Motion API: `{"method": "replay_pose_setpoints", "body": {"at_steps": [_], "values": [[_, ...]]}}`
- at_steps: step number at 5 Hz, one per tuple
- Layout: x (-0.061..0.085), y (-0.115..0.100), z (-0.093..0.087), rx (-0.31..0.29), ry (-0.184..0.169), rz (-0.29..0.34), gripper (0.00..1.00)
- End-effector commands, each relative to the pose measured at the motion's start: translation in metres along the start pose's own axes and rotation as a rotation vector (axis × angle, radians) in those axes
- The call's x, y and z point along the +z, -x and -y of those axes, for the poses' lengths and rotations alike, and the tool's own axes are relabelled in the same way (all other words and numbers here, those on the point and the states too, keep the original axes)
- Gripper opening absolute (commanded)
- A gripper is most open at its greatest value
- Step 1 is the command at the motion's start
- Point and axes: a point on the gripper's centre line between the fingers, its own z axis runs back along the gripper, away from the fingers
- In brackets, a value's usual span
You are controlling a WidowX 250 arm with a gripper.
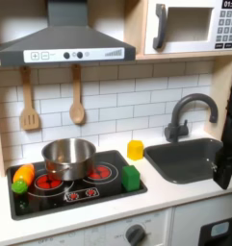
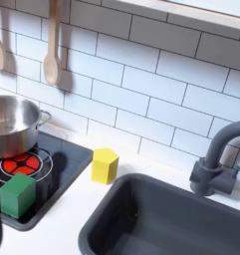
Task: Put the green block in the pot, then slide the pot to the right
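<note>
The green block [image 1: 131, 177] stands on the front right corner of the black stovetop [image 1: 60, 195], and in the second exterior view the green block [image 2: 17, 194] is near the lower left corner. The silver pot [image 1: 69, 157] sits on the back of the stove, between the burners, a short way to the first exterior view's left of the block; nothing shows inside it. The pot [image 2: 12, 122] has a side handle. My gripper [image 1: 224, 171] is a dark shape at the first exterior view's right edge over the sink, far from both. Its jaws are cut off by the frame.
A yellow pentagonal prism [image 1: 135, 149] stands on the counter behind the block, and an orange-and-green toy vegetable [image 1: 23, 178] lies on the stove's left edge. The dark sink [image 1: 190, 159] and faucet [image 1: 185, 115] take up the right. Wooden utensils [image 1: 77, 101] hang on the tiled wall.
</note>
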Motion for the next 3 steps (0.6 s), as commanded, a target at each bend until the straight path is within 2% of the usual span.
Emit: {"method": "replay_pose_setpoints", "body": {"at_steps": [1,3], "values": [[0.000,0.000,0.000,0.000,-0.001,0.000,1.00],[-0.007,-0.021,-0.015,0.029,-0.021,0.005,1.00]]}}
